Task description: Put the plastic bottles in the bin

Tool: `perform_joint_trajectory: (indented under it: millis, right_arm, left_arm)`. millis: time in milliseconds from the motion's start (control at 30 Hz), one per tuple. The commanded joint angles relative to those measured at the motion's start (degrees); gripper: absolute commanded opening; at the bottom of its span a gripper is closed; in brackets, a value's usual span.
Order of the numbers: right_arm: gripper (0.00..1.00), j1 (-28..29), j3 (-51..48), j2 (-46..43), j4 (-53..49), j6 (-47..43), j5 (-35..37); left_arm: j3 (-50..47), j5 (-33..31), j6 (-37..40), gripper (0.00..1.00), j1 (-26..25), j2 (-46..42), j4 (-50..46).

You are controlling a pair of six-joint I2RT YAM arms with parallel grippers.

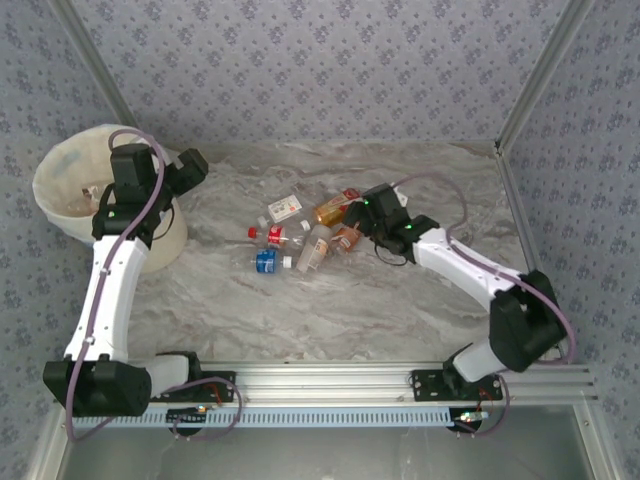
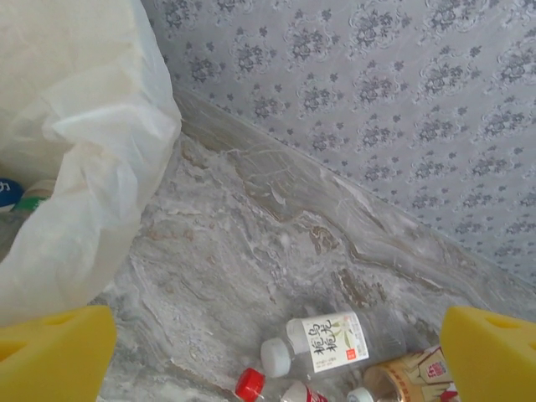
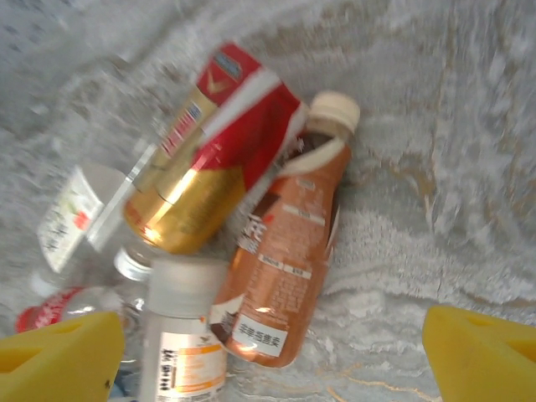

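Several plastic bottles lie in a loose heap at mid table. The cream bin with its white bag stands at the far left; a blue-capped bottle lies inside it. My left gripper hangs open beside the bin's right rim, and between its yellow fingertips there is nothing. Below it lies a white-labelled bottle. My right gripper is open over the heap's right side. A copper-brown bottle lies between its fingers, untouched, next to a red-and-gold bottle and a white-capped orange-labelled one.
A red-capped bottle and a blue-labelled bottle lie at the heap's left side. Patterned walls close in the marble table at the back and sides. Bare tabletop stretches between the heap and the arm bases.
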Motion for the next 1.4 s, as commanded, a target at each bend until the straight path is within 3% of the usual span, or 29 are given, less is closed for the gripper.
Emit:
perform_joint_trajectory:
  millis: [0, 300, 633, 767, 1133, 1367]
  right_arm:
    - [0.93, 1.22, 0.41, 3.92, 0.51, 3.68, 1.04]
    - [0.8, 2.72, 4.13, 15.99, 1.26, 3.81, 0.74]
    - [0.8, 2.38, 5.72, 21.9, 3.3, 2.73, -0.12]
    - [0.74, 2.29, 6.05, 23.04, 2.13, 1.8, 1.39]
    - [0.52, 2.03, -0.69, 15.89, 7.54, -6.02, 3.12]
    - [0.46, 2.06, -5.84, 7.89, 12.97, -14.04, 0.57]
  left_arm:
    - [-0.8, 1.34, -0.39, 1.0, 0.0, -1.5, 0.32]
    - [-2.19, 1.2, 0.11, 0.99, 0.0, -1.67, -0.15]
    - [-2.83, 1.49, -0.41, 0.99, -0.02, -0.24, 0.34]
    - [-2.92, 1.94, -0.53, 1.0, -0.04, 0.03, 0.32]
    - [-3.31, 6.21, -0.97, 0.99, -0.04, 0.48, 0.9]
    - [-3.93, 19.11, -1.66, 0.99, -0.39, 2.56, 5.21]
